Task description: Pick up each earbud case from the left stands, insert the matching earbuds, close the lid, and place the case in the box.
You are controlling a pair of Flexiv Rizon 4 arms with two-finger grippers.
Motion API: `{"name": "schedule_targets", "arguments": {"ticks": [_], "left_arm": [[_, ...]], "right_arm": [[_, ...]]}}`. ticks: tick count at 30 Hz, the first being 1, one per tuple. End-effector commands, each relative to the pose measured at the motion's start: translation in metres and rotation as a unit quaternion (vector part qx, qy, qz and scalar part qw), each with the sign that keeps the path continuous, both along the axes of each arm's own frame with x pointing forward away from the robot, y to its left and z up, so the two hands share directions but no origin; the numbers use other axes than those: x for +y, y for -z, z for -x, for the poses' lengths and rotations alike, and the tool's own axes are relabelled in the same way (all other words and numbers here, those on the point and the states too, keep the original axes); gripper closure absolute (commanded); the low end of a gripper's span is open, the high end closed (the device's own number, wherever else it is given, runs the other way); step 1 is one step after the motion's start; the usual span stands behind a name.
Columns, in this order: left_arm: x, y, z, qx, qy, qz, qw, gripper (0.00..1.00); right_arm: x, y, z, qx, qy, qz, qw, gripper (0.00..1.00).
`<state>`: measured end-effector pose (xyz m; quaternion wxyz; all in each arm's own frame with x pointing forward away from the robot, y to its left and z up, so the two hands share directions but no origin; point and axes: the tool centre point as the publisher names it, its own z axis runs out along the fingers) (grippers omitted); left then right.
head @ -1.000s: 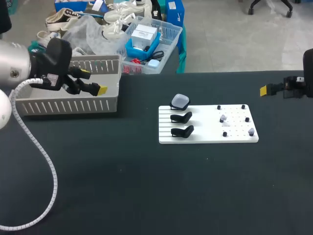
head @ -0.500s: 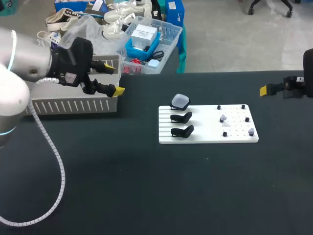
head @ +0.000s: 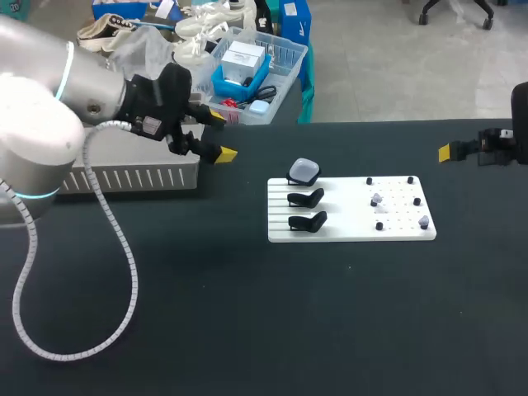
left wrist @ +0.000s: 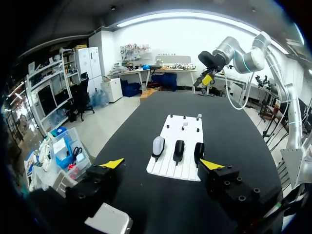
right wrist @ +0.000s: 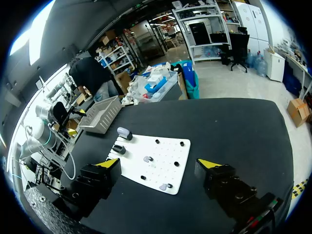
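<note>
Black desk: left gripper, yellow-tipped fingers wide, empty; best centred over rounded grey earbud case before closing

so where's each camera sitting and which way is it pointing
Head view: above and behind the table, looking down on the white board; the left fingers at left, the right fingers at right.
Left wrist view: on the left wrist, facing the board's stand end; the left fingers show, open.
Right wrist view: on the right wrist, facing the board's peg end; the right fingers show, open.
All share the board and grey earbud case.
</note>
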<state>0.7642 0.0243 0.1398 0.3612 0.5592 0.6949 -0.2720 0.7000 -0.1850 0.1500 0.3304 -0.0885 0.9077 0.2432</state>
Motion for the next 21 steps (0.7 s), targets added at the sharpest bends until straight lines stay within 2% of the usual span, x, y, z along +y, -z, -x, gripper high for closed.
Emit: {"name": "schedule_targets", "arguments": {"ticks": [1, 4, 8, 17, 20, 21], "left_arm": [[-0.016, 0.01, -0.023, 0.037, 0.051, 0.0, 0.998, 0.0], [-0.024, 0.018, -0.025, 0.018, 0.069, -0.005, 0.997, 0.0], [-0.032, 0.028, -0.03, 0.015, 0.077, -0.009, 0.997, 0.0], [-0.047, 0.046, -0.034, 0.027, 0.085, -0.016, 0.996, 0.0], [-0.053, 0.054, -0.036, 0.016, 0.073, -0.017, 0.997, 0.0], [-0.056, 0.057, -0.037, 0.025, 0.066, -0.017, 0.997, 0.0]], "right_arm": [[0.0, 0.0, 0.0, 0.0, 0.0, 0.0, 1.0, 0.0], [0.0, 0.0, 0.0, 0.0, 0.0, 0.0, 1.0, 0.0], [0.0, 0.0, 0.0, 0.0, 0.0, 0.0, 1.0, 0.0], [0.0, 0.0, 0.0, 0.0, 0.0, 0.0, 1.0, 0.0], [0.0, 0.0, 0.0, 0.0, 0.0, 0.0, 1.0, 0.0], [0.0, 0.0, 0.0, 0.0, 0.0, 0.0, 1.0, 0.0]]}}
